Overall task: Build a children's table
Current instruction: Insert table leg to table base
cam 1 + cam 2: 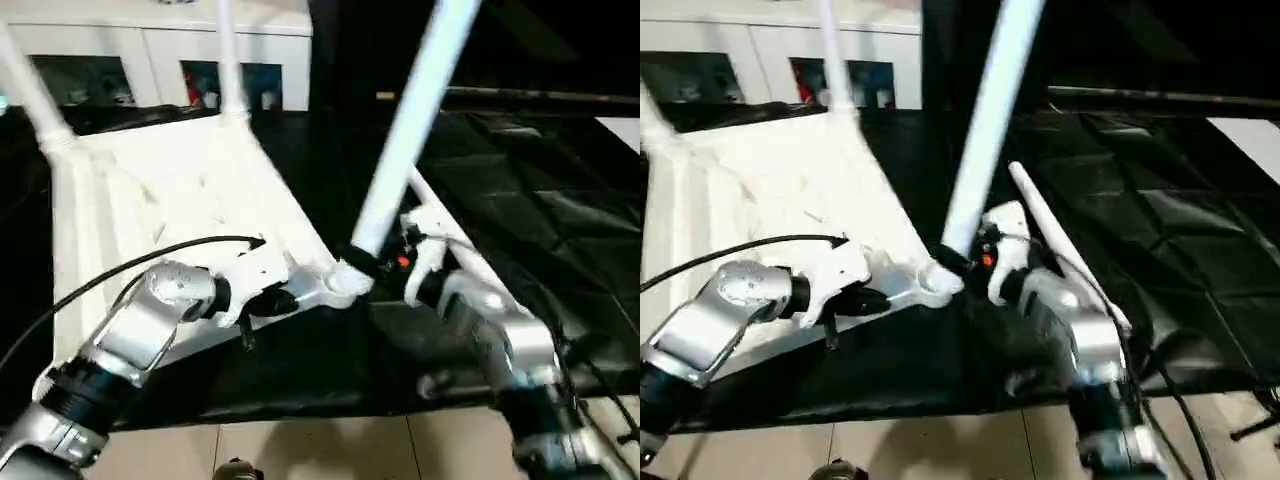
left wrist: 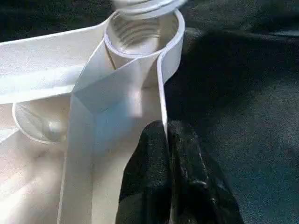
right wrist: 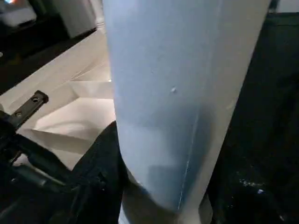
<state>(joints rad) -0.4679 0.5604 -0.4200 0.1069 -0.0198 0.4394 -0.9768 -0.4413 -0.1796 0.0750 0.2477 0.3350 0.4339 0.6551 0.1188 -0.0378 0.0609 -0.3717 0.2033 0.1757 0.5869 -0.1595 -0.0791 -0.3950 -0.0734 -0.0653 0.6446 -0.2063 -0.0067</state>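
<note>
The left claw (image 2: 166,154) is pinched tight on the thin side wall of the white tabletop (image 1: 150,200), close to the round corner hole (image 2: 140,32), and the right claw (image 1: 385,262) is wrapped around the bottom of a long white leg (image 1: 410,120) right at that corner. I count four legs: this one stands tall, leaning a bit; two more (image 1: 228,60) (image 1: 30,90) stick up from the far corners; the fourth (image 1: 1060,245) lies flat on the black table (image 1: 540,220). The tabletop lies upside down on that table.
</note>
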